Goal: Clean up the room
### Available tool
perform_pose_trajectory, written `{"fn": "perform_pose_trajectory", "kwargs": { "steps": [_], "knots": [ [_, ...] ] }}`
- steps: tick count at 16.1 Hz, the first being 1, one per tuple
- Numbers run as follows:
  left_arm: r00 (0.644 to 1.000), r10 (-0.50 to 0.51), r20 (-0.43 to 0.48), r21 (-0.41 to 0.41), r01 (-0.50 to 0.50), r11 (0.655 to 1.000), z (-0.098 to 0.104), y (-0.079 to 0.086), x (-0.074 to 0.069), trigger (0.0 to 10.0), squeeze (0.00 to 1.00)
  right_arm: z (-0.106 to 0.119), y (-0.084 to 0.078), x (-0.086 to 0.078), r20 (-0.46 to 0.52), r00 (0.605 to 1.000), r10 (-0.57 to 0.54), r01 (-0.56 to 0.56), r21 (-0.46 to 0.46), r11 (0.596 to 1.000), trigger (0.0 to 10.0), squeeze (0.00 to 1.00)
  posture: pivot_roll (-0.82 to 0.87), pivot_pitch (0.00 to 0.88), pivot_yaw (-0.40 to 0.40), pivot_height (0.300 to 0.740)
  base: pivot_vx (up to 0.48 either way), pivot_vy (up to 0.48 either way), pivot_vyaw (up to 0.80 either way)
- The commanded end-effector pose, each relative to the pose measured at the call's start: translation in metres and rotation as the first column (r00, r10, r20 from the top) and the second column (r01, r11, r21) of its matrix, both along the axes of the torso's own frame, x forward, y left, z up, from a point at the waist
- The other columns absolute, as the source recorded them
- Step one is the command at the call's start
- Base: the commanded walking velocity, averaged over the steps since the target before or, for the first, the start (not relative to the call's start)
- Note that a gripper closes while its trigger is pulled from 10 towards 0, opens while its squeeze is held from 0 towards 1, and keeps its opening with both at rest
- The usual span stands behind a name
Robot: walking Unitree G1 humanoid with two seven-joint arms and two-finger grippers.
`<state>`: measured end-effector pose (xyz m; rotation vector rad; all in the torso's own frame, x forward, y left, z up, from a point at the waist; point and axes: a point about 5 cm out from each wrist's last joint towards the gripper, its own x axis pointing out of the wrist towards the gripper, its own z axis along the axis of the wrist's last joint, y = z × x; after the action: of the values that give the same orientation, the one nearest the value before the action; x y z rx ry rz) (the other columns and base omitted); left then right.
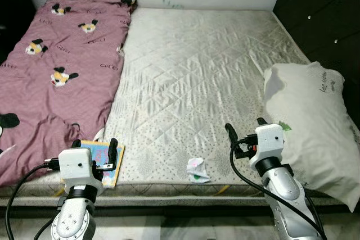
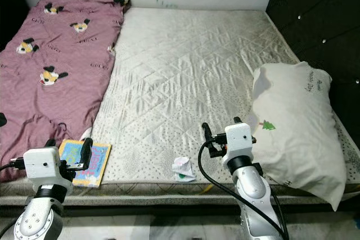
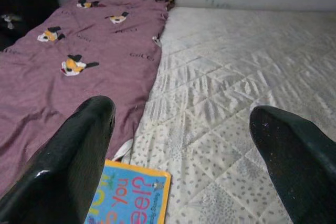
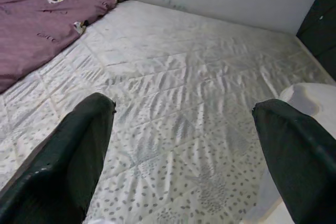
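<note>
Bed edge, both arms raised, nothing grasped.
I see left gripper jaws released above the book; right gripper jaws released beside the pillow; crumpled wrapper between them; maroon blanket beyond on the mattress.

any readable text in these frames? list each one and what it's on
"GUCCI": printed repeatedly on the maroon blanket, clearest in the left eye view.
"you": on the blue book cover, seen sideways in the left wrist view; the other words on it are cut off or too blurred to read.
Dark script on the pillow: too small to read.
Crumpled wrapper: any print is too small to read.
</note>
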<state>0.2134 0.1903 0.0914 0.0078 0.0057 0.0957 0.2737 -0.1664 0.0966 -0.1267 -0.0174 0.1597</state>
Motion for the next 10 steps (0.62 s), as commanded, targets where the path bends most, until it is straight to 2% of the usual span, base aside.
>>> {"fn": "perform_pose_trajectory", "kwargs": {
  "steps": [1,4,10],
  "knots": [
    [1.0,-0.005,-0.007,0.006,0.005,1.0,0.0009,0.0004,-0.002,10.0,0.0,0.0031,0.001,-0.0025,0.006,1.0,0.009,-0.009,0.002,1.0,10.0,0.0,0.1,0.17,-0.028,0.67,0.0,0.0,0.0],
    [1.0,-0.006,-0.005,0.006,0.006,1.0,0.002,0.0,-0.001,10.0,0.0,0.0036,0.0011,-0.0021,0.004,1.0,0.011,-0.011,0.007,1.0,10.0,0.0,0.1,0.182,-0.028,0.635,0.0,0.0,0.0],
    [1.0,0.006,0.006,0.009,-0.006,1.0,0.0049,-0.0014,0.0012,10.0,0.0,0.0047,0.0005,-0.0008,0.002,1.0,0.009,-0.009,0.006,1.0,10.0,0.0,0.1,0.188,-0.033,0.635,0.0,0.0,0.0]
  ]
}}
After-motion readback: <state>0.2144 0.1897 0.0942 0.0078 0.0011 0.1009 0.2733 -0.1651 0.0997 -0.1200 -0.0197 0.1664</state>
